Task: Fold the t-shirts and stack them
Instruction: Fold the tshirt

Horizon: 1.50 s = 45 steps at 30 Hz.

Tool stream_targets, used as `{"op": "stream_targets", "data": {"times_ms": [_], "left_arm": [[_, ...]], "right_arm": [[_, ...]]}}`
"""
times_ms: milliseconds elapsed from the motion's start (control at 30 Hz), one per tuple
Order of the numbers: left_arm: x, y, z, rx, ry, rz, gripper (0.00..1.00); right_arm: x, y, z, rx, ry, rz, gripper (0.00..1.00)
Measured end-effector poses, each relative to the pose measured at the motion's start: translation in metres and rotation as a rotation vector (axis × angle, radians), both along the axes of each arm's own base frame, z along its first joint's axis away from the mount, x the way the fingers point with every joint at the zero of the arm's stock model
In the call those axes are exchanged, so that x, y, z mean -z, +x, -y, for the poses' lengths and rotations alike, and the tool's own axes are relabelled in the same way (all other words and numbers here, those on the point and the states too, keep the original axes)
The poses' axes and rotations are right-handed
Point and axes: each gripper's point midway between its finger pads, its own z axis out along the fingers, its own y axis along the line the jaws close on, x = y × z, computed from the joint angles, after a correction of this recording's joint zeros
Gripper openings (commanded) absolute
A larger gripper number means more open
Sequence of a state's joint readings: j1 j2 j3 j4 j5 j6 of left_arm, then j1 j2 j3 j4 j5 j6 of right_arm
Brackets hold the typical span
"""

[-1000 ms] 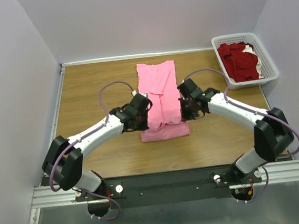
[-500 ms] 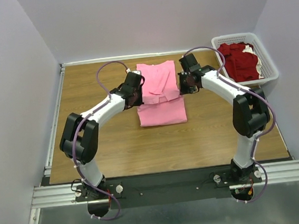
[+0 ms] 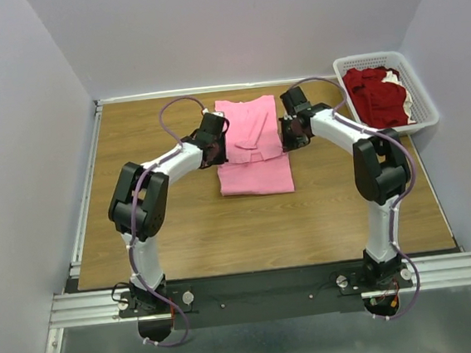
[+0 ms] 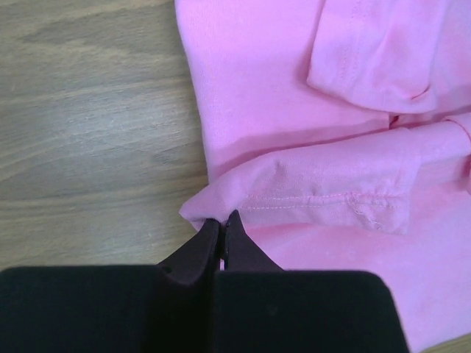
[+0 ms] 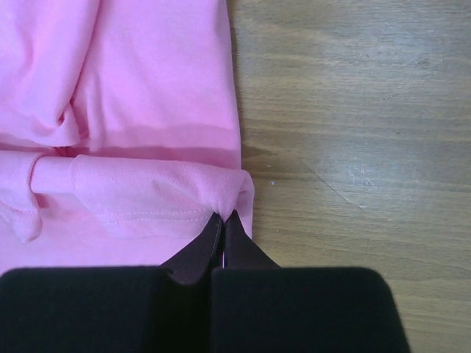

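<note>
Cloth fills part of both wrist views. A bright pink soft cloth t-shirt (image 3: 256, 170) lies on the brown wood-grain table (image 3: 331, 213), towards the far side and about midway between the left and right edges. From above we see it as a narrow rectangle with its long sides running away from the arm bases. A sleeve is turned in over the chest, and the near part is doubled over the rest. The stitched hem of that doubled layer runs straight across the shirt, a little puffed where it rises off the layer beneath. A soft crease shows just beyond it.

The left claw (image 4: 223, 226) has its dark fingers pressed together, pinching the left corner of that hem, right at the shirt's edge over bare wood. The right claw (image 5: 223, 223) is closed the same way, pinching the hem's right corner. We see both arms reaching in from either side, level with each other.

Several dark red cloth t-shirts (image 3: 376, 100) sit crumpled in a heap inside a white plastic lattice basket (image 3: 372, 57). The basket is at the far right corner of the table, well apart from the pink shirt.
</note>
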<state>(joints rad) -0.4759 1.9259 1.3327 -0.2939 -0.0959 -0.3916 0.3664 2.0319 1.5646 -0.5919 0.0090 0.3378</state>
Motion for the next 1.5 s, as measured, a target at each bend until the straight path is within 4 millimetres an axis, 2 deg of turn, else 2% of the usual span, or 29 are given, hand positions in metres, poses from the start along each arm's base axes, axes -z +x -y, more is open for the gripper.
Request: {"op": "stream_targets", "data": {"times_ms": [33,133,167,267,300,400,467,533,567,667,700,733,800,833,867,933,1033,1100,1167,1367,1500], "left_arm": [[0.002,0.000,0.000,0.000,0.002,-0.004,0.06],[0.006,0.001,0.000,0.002,0.006,-0.007,0.24],[0.006,0.001,0.000,0.003,0.006,-0.006,0.38],[0.006,0.001,-0.001,-0.001,0.005,-0.006,0.54],[0.006,0.002,-0.001,-0.002,0.006,-0.005,0.55],[0.001,0.002,-0.003,-0.012,0.009,0.009,0.54],[-0.014,-0.002,-0.006,-0.025,0.015,0.042,0.52],[-0.034,-0.007,-0.007,-0.036,0.009,0.087,0.47],[-0.046,-0.012,-0.006,-0.036,0.000,0.114,0.39],[-0.081,-0.029,0.013,-0.001,-0.048,0.188,0.29],[-0.089,-0.035,0.022,0.019,-0.068,0.207,0.21],[-0.093,-0.042,0.031,0.041,-0.088,0.220,0.19],[-0.088,-0.055,0.046,0.079,-0.108,0.208,0.17],[-0.080,-0.062,0.052,0.099,-0.109,0.188,0.16],[-0.062,-0.073,0.057,0.127,-0.100,0.143,0.13],[-0.036,-0.085,0.058,0.146,-0.081,0.080,0.13],[0.006,-0.104,0.049,0.162,-0.037,-0.032,0.13],[0.021,-0.113,0.045,0.168,-0.018,-0.077,0.13],[0.027,-0.116,0.044,0.171,-0.013,-0.096,0.13],[0.027,-0.118,0.046,0.182,-0.024,-0.104,0.12],[0.028,-0.119,0.047,0.187,-0.028,-0.108,0.12]], "right_arm": [[0.002,0.000,0.000,0.000,-0.001,-0.003,0.04],[0.005,0.000,0.000,-0.001,-0.004,-0.010,0.14],[0.006,-0.001,0.000,-0.002,-0.005,-0.012,0.24],[0.007,-0.001,0.001,-0.014,-0.013,-0.011,0.37],[0.007,0.000,0.001,-0.013,-0.013,-0.010,0.39],[0.000,0.000,0.002,-0.016,-0.011,0.004,0.39],[-0.011,-0.001,0.002,-0.018,-0.004,0.025,0.39],[-0.025,-0.004,-0.001,-0.026,0.007,0.054,0.37],[-0.036,-0.005,-0.003,-0.030,0.015,0.075,0.33],[-0.055,-0.012,-0.016,-0.061,0.045,0.126,0.26],[-0.058,-0.016,-0.024,-0.080,0.063,0.135,0.23],[-0.058,-0.019,-0.031,-0.093,0.074,0.138,0.22],[-0.052,-0.027,-0.044,-0.124,0.095,0.132,0.17],[-0.046,-0.031,-0.049,-0.135,0.101,0.120,0.16],[-0.038,-0.037,-0.055,-0.148,0.108,0.102,0.14],[-0.023,-0.045,-0.062,-0.166,0.119,0.069,0.13],[-0.003,-0.044,-0.066,-0.164,0.128,0.041,0.11],[0.002,-0.042,-0.067,-0.163,0.130,0.039,0.11],[0.008,-0.038,-0.068,-0.157,0.133,0.043,0.11],[0.029,-0.032,-0.071,-0.155,0.128,0.027,0.11],[0.029,-0.026,-0.073,-0.154,0.129,0.036,0.11]]}}
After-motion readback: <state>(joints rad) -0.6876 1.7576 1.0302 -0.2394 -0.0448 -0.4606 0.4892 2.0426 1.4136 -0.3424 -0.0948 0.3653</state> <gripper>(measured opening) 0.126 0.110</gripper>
